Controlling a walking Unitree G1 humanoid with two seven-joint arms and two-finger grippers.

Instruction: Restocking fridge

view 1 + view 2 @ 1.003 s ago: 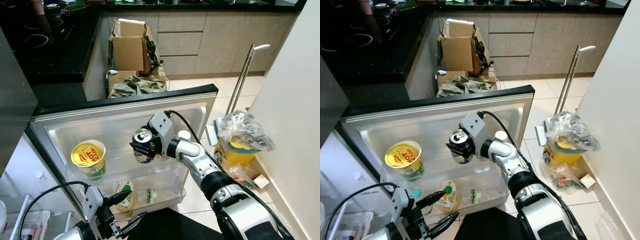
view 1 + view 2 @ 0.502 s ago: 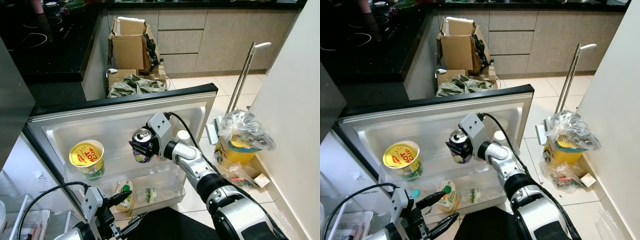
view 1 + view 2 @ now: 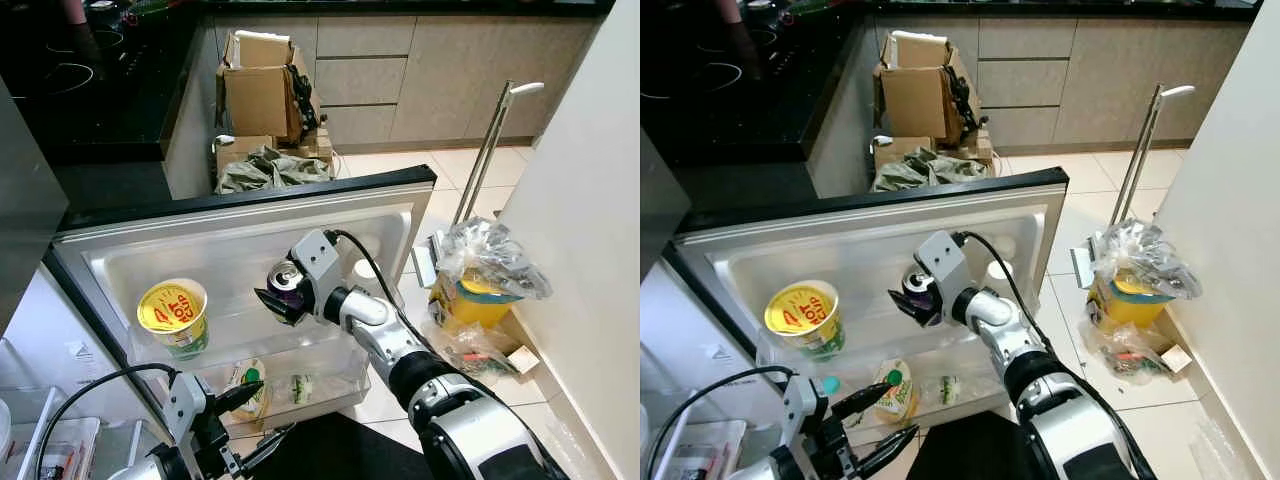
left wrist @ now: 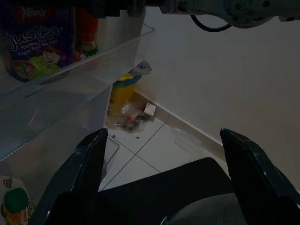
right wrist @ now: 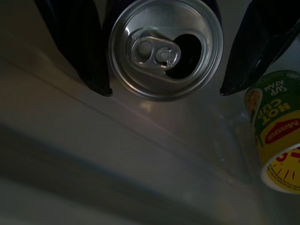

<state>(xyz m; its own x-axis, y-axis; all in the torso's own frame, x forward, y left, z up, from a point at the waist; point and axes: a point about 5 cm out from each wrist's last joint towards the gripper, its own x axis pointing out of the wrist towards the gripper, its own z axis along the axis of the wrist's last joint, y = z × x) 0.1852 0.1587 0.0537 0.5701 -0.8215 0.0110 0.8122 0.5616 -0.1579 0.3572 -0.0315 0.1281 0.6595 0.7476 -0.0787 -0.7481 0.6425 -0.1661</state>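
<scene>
Can: the purple drink can [image 3: 284, 288] is sitting between the two black fingers of the right pincer [image 3: 281, 296], over the upper shelf [image 3: 240, 325] of the open fridge door [image 3: 250, 215]; since a second ago it is tipping, its silver top now leaning toward the door's inner wall rather than facing straight up; its tab opening is showing dark in the right wrist view

Right pincer: closed around the can, one finger on each side of the body, carrying it slightly lower and further into the door

Meaning for the task: the can is apparently being eased into the shelf slot, not yet set down or released; the tilt could spill it if the top really is open

Neighbours: the yellow noodle cup [image 3: 176, 316] is standing in the same shelf, well apart to the left; a green-capped bottle [image 3: 249, 387] is standing in the lower bin [image 3: 330, 385]

Left pincer [image 3: 250, 425]: hanging low before the lower bin, fingers spread wide, holding nothing

Beyond: cardboard boxes [image 3: 258, 90] are piled by the dark counter [image 3: 90, 90]
</scene>
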